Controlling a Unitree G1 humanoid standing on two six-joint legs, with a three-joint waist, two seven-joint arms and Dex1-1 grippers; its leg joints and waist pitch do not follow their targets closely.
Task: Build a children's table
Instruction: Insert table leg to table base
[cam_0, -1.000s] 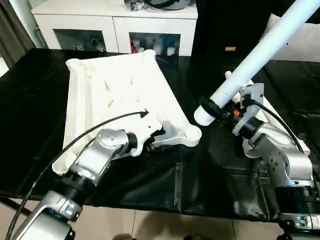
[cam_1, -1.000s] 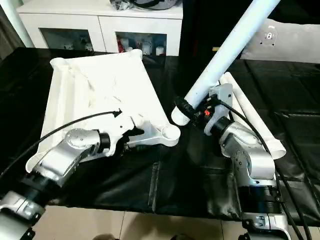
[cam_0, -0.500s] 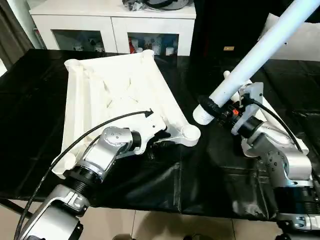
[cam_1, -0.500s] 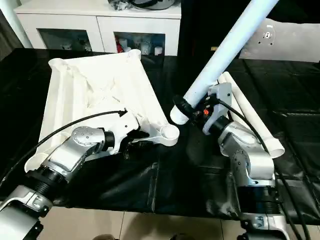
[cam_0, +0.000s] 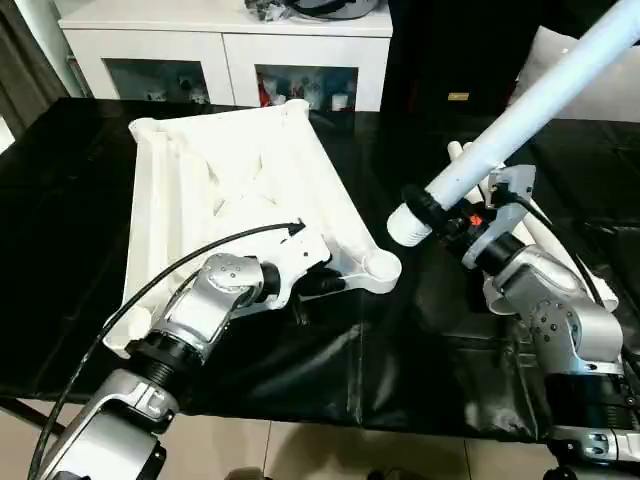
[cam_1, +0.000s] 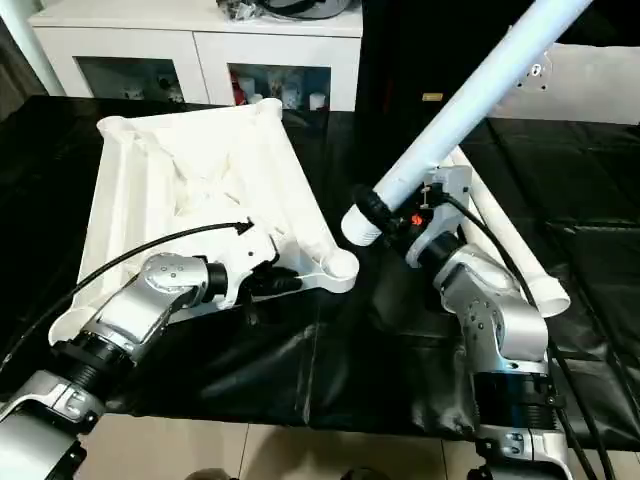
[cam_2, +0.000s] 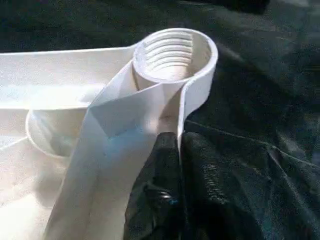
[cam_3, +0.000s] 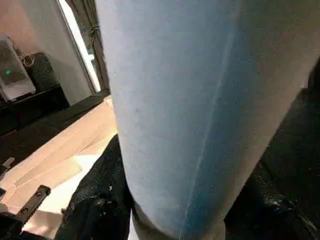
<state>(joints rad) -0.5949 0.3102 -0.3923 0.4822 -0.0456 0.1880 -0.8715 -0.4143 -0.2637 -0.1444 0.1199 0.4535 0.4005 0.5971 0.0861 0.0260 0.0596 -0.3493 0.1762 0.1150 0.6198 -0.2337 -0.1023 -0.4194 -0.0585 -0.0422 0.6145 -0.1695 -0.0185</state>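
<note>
White plastic tabletop (cam_0: 230, 190) lies underside-up on the black cloth, left gripper (cam_0: 318, 284) pinched shut on its rim by the threaded corner socket (cam_2: 174, 52); right gripper (cam_0: 452, 222) clamps the leg (cam_0: 520, 115), which should meet that socket squarely before twisting.

left gripper (cam_0: 322, 284) pinched tight on the table top (cam_0: 250, 170) edge beside its near corner socket (cam_2: 172, 52), left forearm angled in low, right gripper (cam_0: 440, 215) clamped round a raised leg (cam_0: 520, 110), just right of that socket
</note>
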